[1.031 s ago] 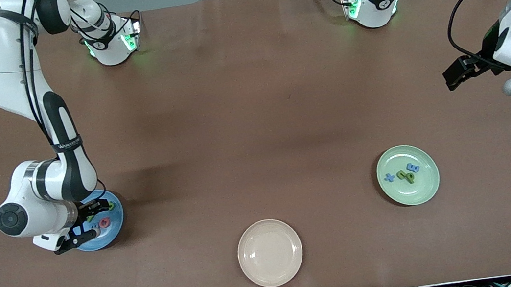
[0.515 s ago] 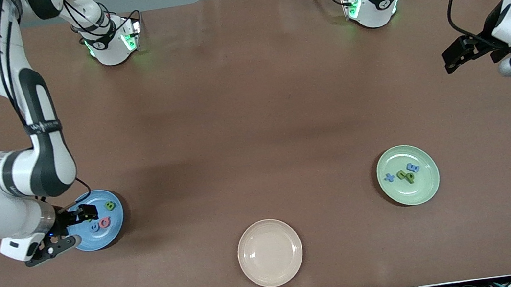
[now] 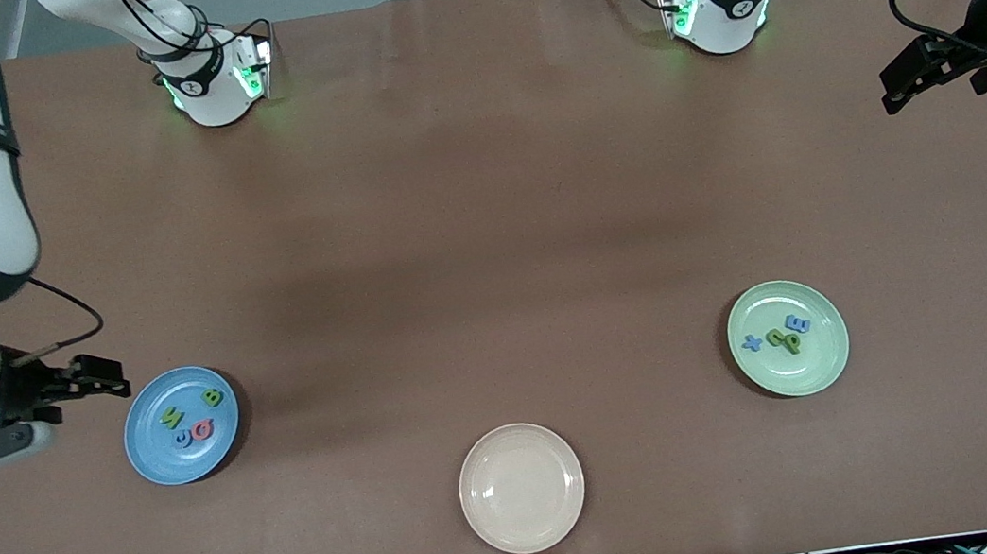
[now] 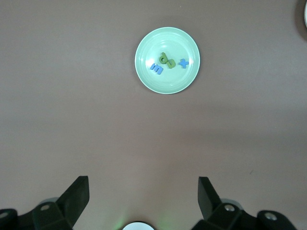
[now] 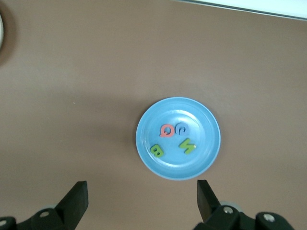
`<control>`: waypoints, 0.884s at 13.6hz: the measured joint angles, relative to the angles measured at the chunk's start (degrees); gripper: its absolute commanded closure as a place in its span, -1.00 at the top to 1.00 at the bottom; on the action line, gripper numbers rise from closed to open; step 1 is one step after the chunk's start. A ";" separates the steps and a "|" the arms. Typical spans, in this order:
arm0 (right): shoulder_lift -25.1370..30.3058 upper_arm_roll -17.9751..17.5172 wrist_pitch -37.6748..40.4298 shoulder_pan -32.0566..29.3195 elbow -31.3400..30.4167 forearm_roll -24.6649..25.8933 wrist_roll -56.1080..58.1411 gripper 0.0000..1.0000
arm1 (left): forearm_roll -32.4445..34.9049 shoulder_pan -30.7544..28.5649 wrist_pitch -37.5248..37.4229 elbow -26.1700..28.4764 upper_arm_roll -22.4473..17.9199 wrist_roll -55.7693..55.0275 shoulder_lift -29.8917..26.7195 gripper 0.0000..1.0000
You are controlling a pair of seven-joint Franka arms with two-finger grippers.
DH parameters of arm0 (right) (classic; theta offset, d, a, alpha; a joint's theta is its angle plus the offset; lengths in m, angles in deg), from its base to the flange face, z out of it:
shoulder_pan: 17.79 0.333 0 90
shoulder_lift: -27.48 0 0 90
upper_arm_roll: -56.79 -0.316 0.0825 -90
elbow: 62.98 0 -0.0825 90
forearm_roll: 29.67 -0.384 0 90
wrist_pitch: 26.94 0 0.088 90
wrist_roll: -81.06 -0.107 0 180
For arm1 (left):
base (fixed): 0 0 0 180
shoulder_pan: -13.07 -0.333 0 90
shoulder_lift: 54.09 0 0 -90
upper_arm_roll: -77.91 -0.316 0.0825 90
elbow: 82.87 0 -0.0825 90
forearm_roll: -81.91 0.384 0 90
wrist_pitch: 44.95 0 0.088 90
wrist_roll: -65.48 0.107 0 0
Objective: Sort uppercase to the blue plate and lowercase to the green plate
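The blue plate (image 3: pixel 157 458) holds the uppercase letters: a green M (image 3: pixel 172 418), a green B (image 3: pixel 212 397), a blue G (image 3: pixel 183 439) and a pink-red Q (image 3: pixel 203 429). On the green plate (image 3: pixel 815 363) lie the lowercase ones: a blue x (image 3: pixel 752 341), green n and p (image 3: pixel 784 339) pressed together, and a blue E-shaped piece (image 3: pixel 798 325). My right gripper (image 3: pixel 112 382) hangs open and empty over bare table beside the blue plate (image 5: pixel 201 115). Over the left arm's end of the table, my left gripper (image 3: pixel 894 93) is open and empty, high above bare table behind the green plate (image 4: pixel 144 48).
A beige plate (image 3: pixel 521 488) with nothing on it sits near the front edge, midway between the two coloured plates. Both arm bases (image 3: pixel 215 80) stand along the table's back edge, with brown tabletop between them and the plates.
My right gripper has lifted off the blue plate and drawn away toward the right arm's end of the table, uncovering the green M. My left gripper has drifted up and toward its base.
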 measured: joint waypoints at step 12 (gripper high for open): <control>20.96 -16.25 4.91 -12.38 -9.94 8.01 -13.73 1.00 | -0.24 -1.21 0.23 -0.55 -0.33 1.01 -0.32 1.00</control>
